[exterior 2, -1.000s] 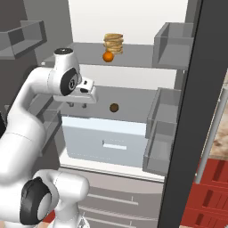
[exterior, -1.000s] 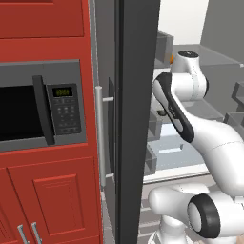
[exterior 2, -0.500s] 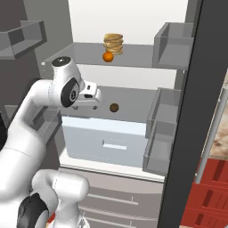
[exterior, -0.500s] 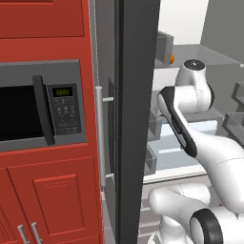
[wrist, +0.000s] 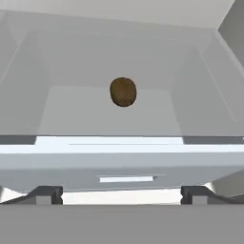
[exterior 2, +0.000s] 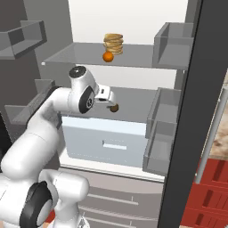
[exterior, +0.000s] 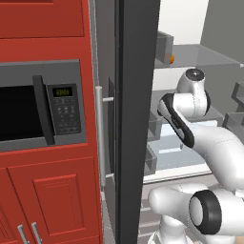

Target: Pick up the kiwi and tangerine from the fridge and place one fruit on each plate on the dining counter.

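The kiwi (wrist: 123, 91) is seen straight ahead of the gripper (wrist: 121, 194), centred between its wide-apart, empty jaws, farther back on the fridge shelf (wrist: 71, 112).

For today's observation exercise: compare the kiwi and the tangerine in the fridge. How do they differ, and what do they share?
Colour: the kiwi is dull brown, the tangerine bright orange.
Shelf: the kiwi lies on the lower shelf above the drawer; the tangerine sits one shelf higher.
Neighbours: the kiwi lies alone, the tangerine right beside a tan stack of food.
Shared: both are small, roundish and similar in size.
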